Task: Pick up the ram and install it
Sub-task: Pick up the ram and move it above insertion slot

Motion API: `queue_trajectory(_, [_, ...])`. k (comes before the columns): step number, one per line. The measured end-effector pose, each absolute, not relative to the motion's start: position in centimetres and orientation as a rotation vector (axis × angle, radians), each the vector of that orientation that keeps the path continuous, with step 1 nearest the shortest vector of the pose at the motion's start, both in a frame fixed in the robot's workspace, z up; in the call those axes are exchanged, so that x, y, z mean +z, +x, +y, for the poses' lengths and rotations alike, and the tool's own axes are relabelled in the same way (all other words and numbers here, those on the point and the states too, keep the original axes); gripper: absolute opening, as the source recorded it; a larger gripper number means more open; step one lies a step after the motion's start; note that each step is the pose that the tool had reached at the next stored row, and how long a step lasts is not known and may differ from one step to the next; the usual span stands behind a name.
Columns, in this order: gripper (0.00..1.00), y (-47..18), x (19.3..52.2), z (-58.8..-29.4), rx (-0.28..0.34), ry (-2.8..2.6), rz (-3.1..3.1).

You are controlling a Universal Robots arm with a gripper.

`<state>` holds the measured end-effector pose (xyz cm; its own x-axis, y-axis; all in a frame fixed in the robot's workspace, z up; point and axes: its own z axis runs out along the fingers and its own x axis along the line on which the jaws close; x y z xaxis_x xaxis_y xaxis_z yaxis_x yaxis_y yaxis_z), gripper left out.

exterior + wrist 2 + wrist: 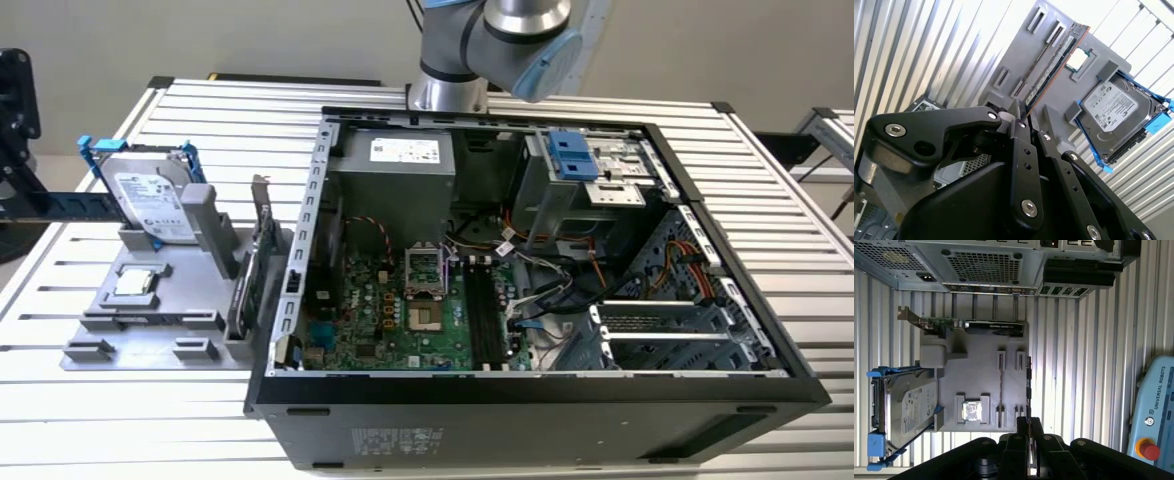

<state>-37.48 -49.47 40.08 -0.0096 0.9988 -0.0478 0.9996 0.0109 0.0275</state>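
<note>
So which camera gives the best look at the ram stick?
The second wrist view: the ram shows its long side with dark chips, sticking out from the gripper shut near its middle. The first wrist view shows the ram edge-on, a thin line. In the exterior view I cannot make it out.

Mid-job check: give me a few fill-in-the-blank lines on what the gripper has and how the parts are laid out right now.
1. The gripper is shut on the ___.
2. The hard drive standing in the gray holder has ___ side rails.
3. In the exterior view, the computer case lies with its side open, showing the green ___ inside.

Missing words: ram; blue; motherboard.
</note>
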Motion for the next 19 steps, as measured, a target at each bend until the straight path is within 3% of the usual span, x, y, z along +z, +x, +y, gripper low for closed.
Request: queue_trajectory(19, [0.00,-34.7,40.1,-49.5,-0.024,2.174,2.196])
